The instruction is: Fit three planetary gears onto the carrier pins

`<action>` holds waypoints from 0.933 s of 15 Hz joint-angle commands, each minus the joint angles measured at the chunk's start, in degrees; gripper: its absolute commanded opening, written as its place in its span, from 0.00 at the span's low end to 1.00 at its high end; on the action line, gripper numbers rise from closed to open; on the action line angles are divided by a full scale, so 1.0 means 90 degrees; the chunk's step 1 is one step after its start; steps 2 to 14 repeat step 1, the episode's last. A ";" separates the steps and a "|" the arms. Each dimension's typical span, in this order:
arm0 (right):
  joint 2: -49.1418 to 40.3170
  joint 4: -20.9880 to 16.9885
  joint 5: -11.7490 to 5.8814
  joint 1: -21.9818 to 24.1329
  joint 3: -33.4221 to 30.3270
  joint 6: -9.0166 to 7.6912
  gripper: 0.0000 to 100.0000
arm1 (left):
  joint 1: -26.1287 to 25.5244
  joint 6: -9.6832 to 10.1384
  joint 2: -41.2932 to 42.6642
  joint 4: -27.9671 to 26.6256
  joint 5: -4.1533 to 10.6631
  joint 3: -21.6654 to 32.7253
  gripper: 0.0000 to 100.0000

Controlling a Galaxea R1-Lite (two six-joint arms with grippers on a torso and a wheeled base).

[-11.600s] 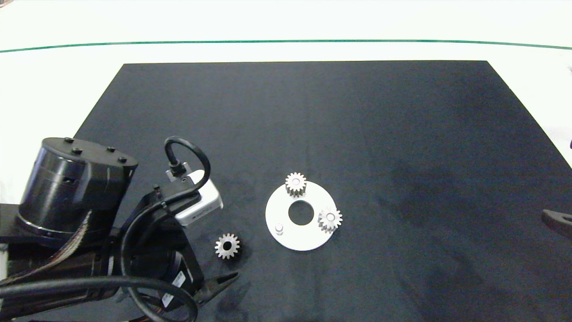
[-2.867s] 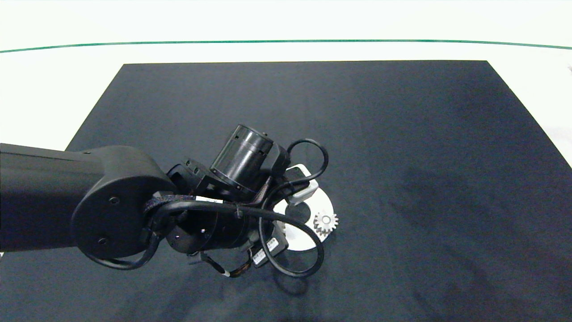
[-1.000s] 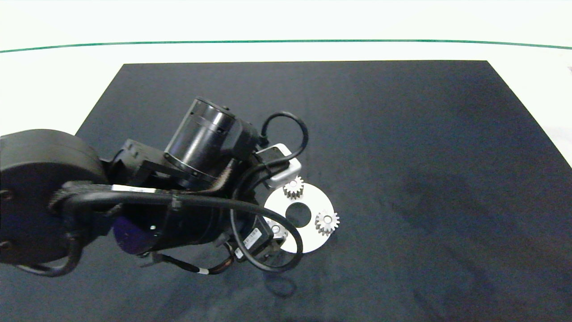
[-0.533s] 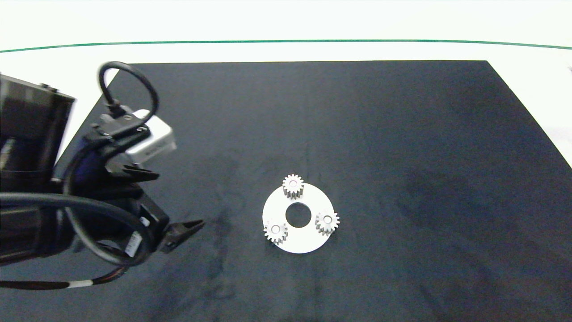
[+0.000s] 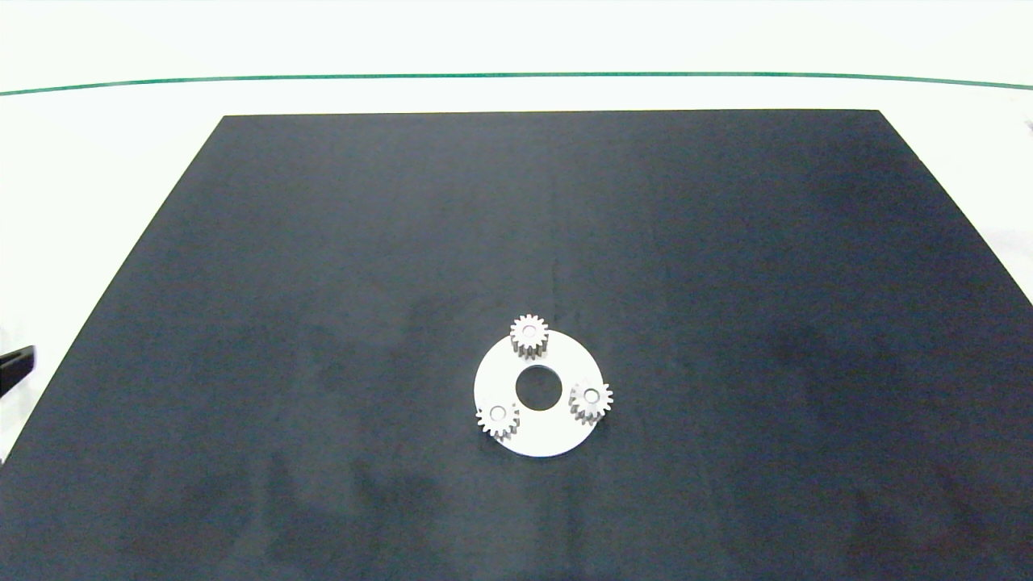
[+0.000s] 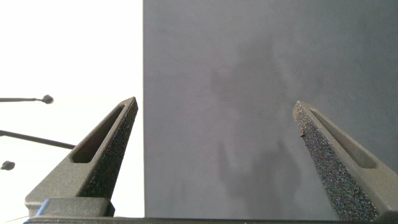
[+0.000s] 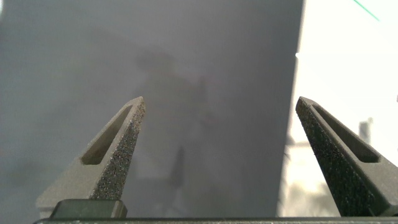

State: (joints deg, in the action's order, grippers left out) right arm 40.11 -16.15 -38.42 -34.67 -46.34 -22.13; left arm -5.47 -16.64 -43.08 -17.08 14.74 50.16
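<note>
A flat white disc with a large centre hole lies on the black mat near the middle front. Three small silver planetary gears sit on its carrier pins: one at the far side, one at the near left, one at the right. A pale pin end shows in each gear's bore. My left gripper is open over the mat's left edge, holding nothing. Over the mat's right edge my right gripper is open and empty too. Only a dark tip of the left arm shows in the head view.
The black mat covers most of the white table. A thin green line runs across the table beyond the mat.
The left arm has drawn back from the disc to the left and almost left the head view. The third gear, earlier loose on the mat, now sits on the near-left pin.
</note>
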 commanded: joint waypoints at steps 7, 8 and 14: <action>-0.1077 -0.0012 -0.0076 0.1294 0.0354 -0.0032 1.00 | 0.0227 -0.0016 0.1642 -0.0007 0.0013 -0.0603 1.00; -0.1077 -0.0012 -0.0076 0.1294 0.0354 -0.0032 1.00 | 0.0227 -0.0016 0.1642 -0.0007 0.0013 -0.0603 1.00; -0.1077 -0.0012 -0.0076 0.1294 0.0354 -0.0032 1.00 | 0.0227 -0.0016 0.1642 -0.0007 0.0013 -0.0603 1.00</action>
